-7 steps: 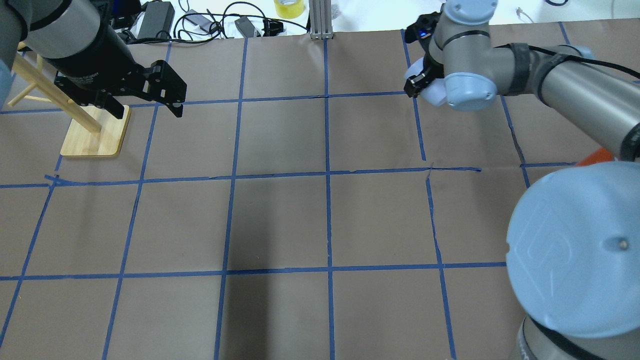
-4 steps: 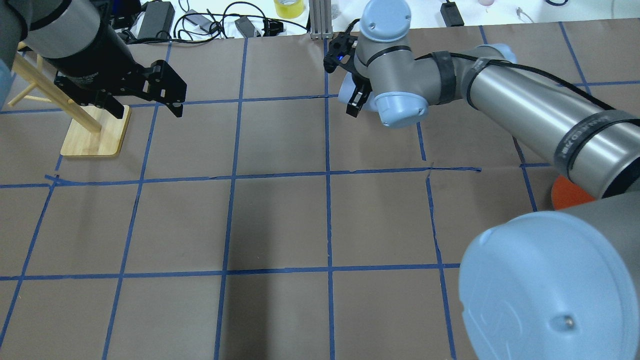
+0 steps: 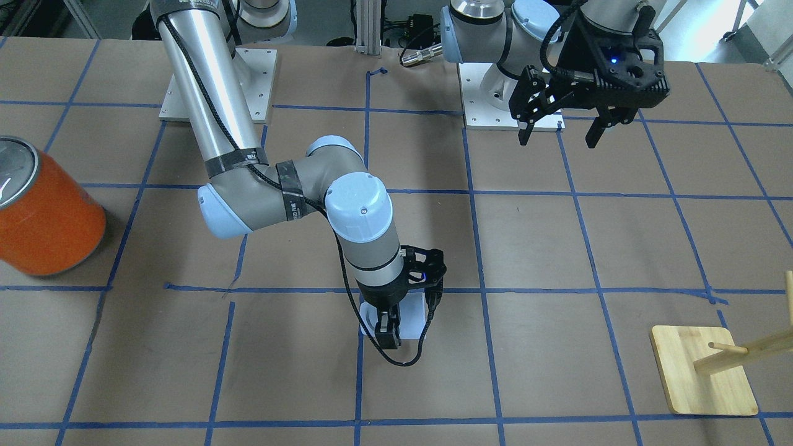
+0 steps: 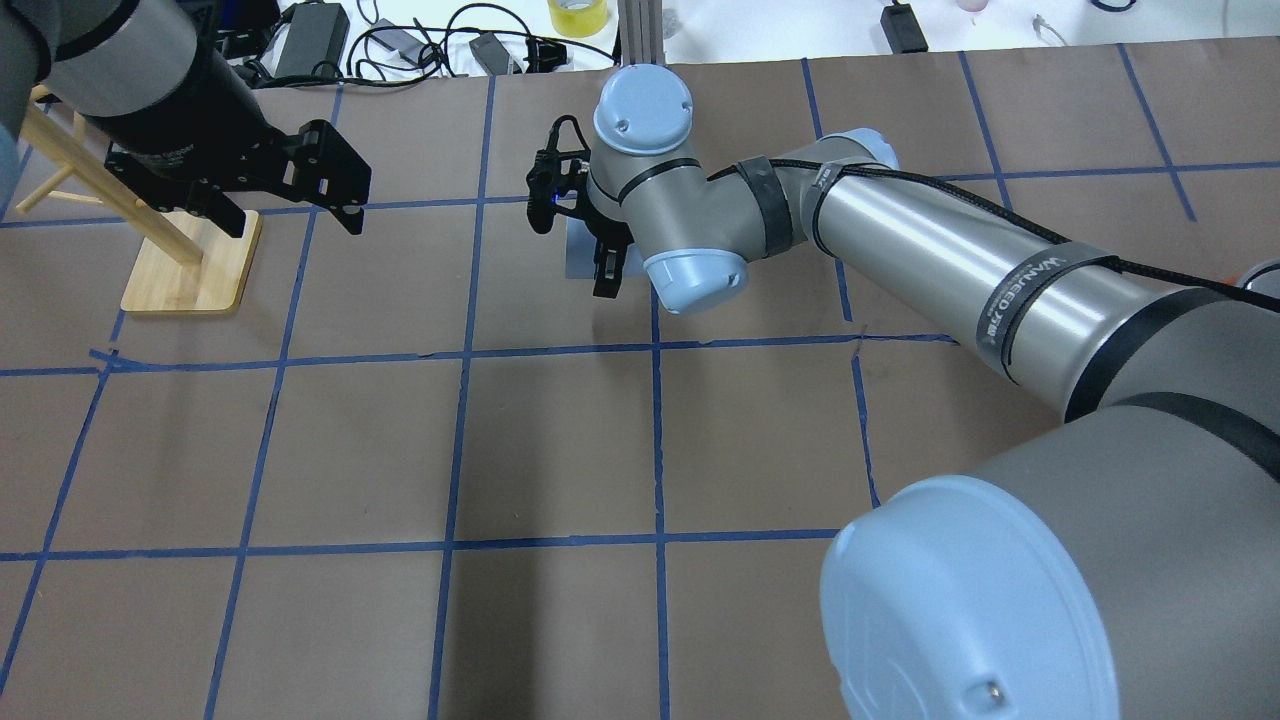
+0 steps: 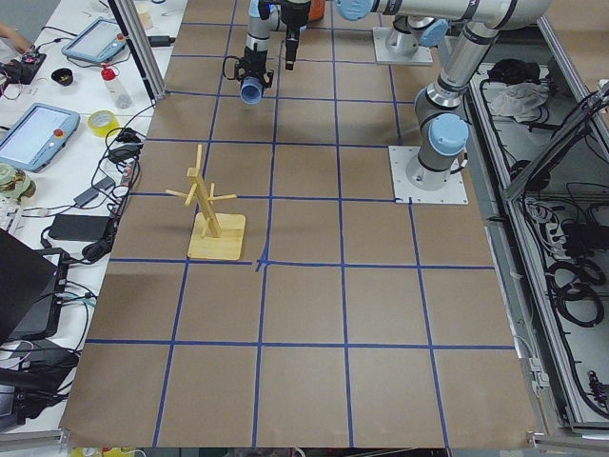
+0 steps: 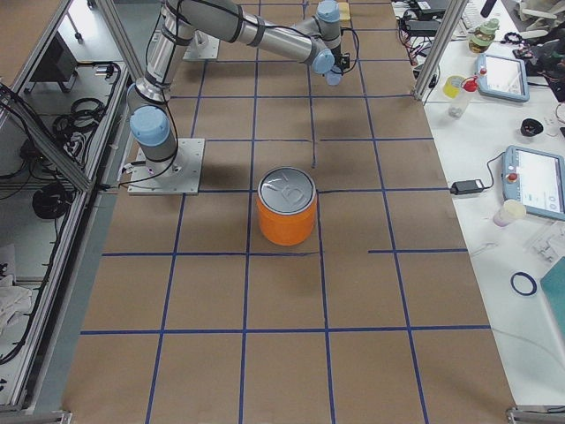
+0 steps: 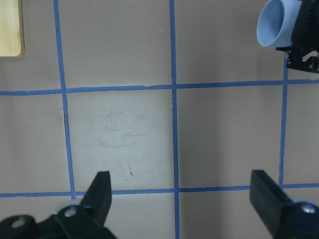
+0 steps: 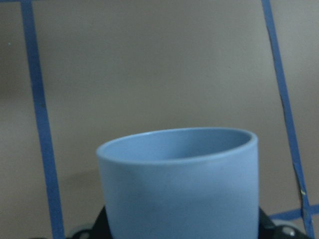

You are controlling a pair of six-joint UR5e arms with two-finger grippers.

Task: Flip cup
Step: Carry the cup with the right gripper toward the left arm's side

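left gripper (image 7: 179,179) fingers stand wide apart at the lower edge, over the brown table (image 7: 119,134) crossed by blue tape (image 7: 173,99). pale blue cup (image 7: 276,22) at top right, mouth facing the camera, right gripper (image 7: 301,47) touching it. wooden base (image 7: 10,27) corner at top left.

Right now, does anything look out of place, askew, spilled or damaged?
Nothing stands out. The cup is held sideways in the right gripper, as a flip would need. The can and the rack stand upright. The left gripper hangs open and empty. No spill or damage shows.
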